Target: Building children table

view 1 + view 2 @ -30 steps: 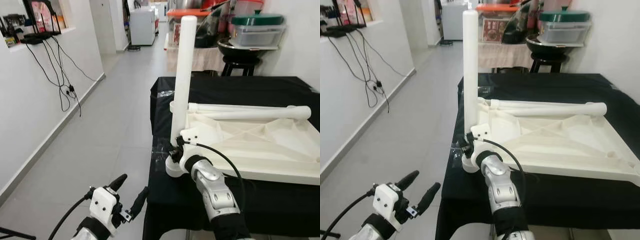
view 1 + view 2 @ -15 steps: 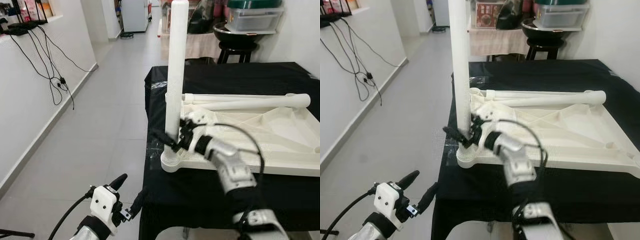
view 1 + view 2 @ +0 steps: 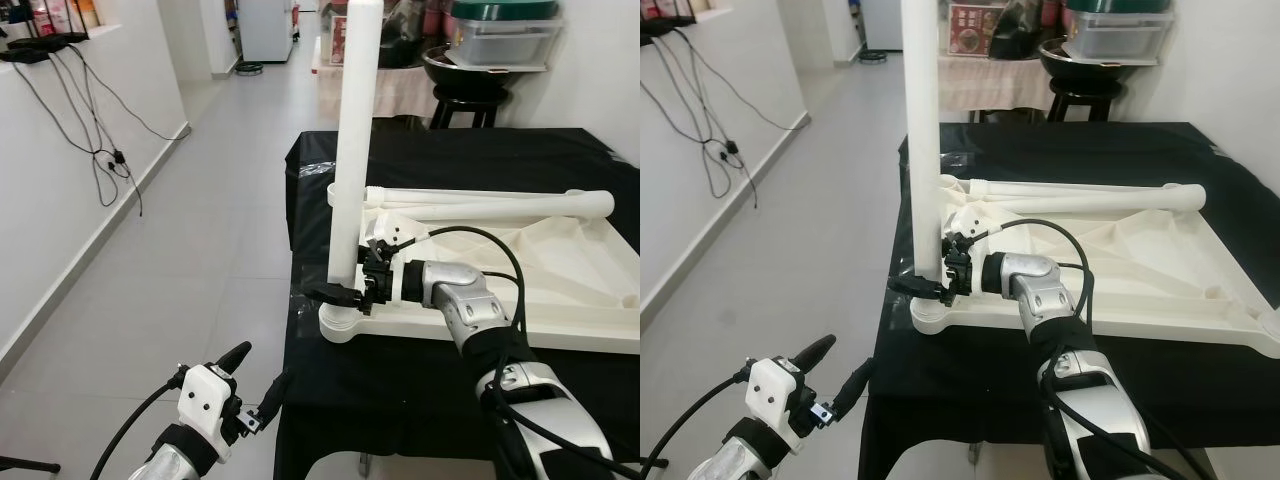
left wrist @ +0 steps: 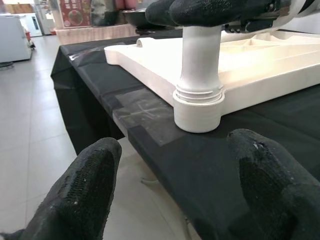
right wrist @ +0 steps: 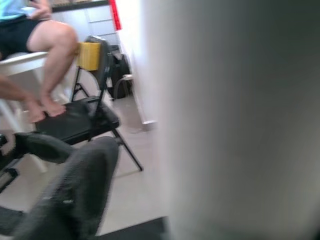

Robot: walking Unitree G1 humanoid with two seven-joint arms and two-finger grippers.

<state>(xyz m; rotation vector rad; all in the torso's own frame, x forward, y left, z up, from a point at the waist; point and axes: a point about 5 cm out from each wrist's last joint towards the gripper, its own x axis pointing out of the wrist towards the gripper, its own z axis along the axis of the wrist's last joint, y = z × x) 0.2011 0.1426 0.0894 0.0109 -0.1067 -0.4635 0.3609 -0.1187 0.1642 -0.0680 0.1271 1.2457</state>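
One leg (image 3: pixel 356 150) upright in corner socket of upturned tabletop (image 3: pixel 560 300) on bench (image 3: pixel 450 160); right gripper (image 3: pixel 345 293) fingers clasping its base. Spare legs (image 3: pixel 490 205) unfitted. Left gripper (image 3: pixel 258 385) spread, idle.

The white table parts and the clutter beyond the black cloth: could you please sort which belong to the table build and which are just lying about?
Belonging to the build:
- upturned white tabletop
- upright white leg standing in its corner socket
- loose white leg lying across the tabletop
- right gripper at the upright leg's base

Just lying about:
- lidded container on the black stool
- dangling wall cables
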